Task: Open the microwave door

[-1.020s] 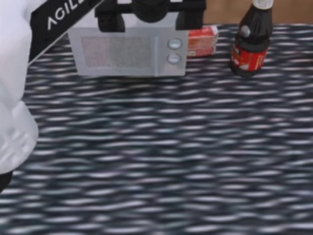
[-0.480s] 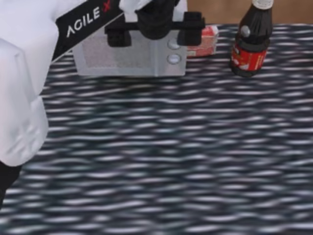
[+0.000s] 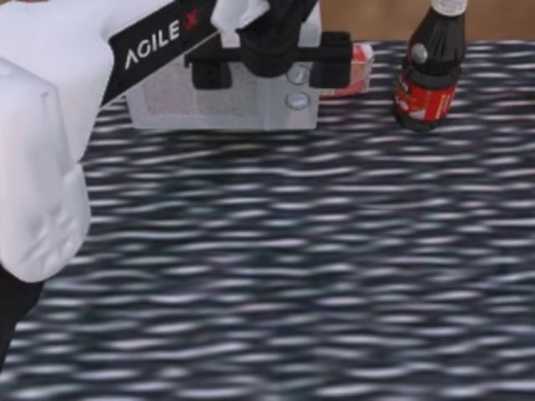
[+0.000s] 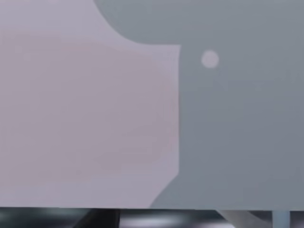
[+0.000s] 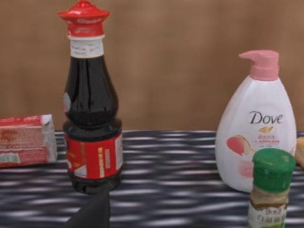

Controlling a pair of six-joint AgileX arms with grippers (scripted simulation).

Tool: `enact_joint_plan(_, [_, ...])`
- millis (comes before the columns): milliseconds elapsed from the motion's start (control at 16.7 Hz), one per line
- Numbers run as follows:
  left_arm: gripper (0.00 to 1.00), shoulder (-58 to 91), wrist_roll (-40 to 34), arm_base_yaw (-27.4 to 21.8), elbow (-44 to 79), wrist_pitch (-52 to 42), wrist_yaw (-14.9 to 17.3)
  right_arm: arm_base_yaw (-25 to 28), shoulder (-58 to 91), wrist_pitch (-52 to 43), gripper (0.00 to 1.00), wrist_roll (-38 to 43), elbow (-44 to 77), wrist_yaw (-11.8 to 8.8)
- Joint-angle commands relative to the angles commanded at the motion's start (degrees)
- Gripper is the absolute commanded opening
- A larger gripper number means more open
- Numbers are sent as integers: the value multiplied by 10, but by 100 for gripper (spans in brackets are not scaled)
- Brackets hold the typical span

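The left end effector hangs over the microwave at the surface's far left, fingers spread wide apart across the microwave door. The door looks rigid, smooth and hinged; its edge beside the knob panel seems the best hold. The arm reads "AGILE X". The pump bottle reads "Dove".
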Motion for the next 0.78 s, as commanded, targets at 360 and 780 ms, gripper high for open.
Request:
enact_joint_plan(360, [32,0,0,0,0,0,0,0,0,0,100,0,0,0])
enact_joint_plan(780, [0,0,0,0,0,0,0,0,0,0,100,0,0,0])
